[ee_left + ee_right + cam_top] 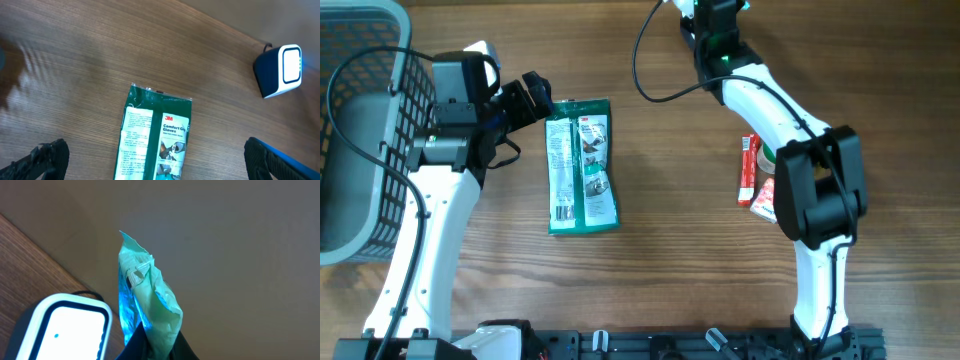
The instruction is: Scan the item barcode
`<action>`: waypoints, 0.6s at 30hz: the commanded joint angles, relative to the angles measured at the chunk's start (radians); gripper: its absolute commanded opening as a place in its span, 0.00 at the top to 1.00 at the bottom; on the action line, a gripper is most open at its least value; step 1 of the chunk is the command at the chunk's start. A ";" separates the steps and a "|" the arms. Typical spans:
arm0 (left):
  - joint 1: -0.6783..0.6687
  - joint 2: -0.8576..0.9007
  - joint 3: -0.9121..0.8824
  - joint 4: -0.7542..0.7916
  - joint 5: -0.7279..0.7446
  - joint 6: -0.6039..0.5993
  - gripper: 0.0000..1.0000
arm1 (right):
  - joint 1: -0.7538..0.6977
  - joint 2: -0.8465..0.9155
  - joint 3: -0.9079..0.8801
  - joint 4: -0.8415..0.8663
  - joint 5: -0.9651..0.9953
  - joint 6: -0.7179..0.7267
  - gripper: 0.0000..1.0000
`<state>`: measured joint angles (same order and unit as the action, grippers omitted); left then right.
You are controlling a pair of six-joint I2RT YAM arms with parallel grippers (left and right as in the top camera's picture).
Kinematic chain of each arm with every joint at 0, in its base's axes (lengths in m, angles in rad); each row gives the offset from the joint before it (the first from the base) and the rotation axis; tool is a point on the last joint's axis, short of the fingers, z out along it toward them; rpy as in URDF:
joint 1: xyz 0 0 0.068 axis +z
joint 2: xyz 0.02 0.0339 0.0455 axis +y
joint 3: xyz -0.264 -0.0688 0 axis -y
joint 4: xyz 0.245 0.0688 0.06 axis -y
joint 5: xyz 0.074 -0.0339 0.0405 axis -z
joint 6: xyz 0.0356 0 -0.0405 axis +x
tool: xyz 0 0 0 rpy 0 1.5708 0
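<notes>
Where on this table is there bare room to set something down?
Bare wood lies between the gloves pack and the red packet, and along the near edge. Crowded: by the basket and around the red packet.

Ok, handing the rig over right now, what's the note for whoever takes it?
Left hand: open, holding nothing, at the top end of the green glove pack, which lies flat on the table.
Right hand: shut on a pale green pouch, held up beside the lit scanner at the far edge.
Red packet: on the table beside the right arm, in full view.
Basket: far left; contents can't be seen.
Done: pouch picked up and brought to the scanner. Whether it has been scanned can't be told.
Left: confirm that scan, then the glove pack and probably the red packet.
</notes>
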<state>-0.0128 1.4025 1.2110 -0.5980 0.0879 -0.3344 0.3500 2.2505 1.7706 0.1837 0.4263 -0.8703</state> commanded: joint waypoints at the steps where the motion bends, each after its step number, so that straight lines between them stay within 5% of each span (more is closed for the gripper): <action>1: 0.005 0.000 0.006 0.003 0.005 0.010 0.00 | 0.017 0.069 0.014 0.030 0.022 0.003 0.96; 12: 0.005 0.000 0.006 0.003 0.005 0.010 0.00 | 0.031 0.087 0.014 -0.060 0.048 0.356 0.95; 18: 0.005 0.000 0.006 0.003 0.005 0.010 0.00 | 0.031 -0.101 0.014 -0.121 0.074 0.401 0.96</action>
<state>-0.0128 1.4025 1.2110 -0.5980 0.0879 -0.3344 0.3824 2.3100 1.7710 0.0978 0.4816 -0.5392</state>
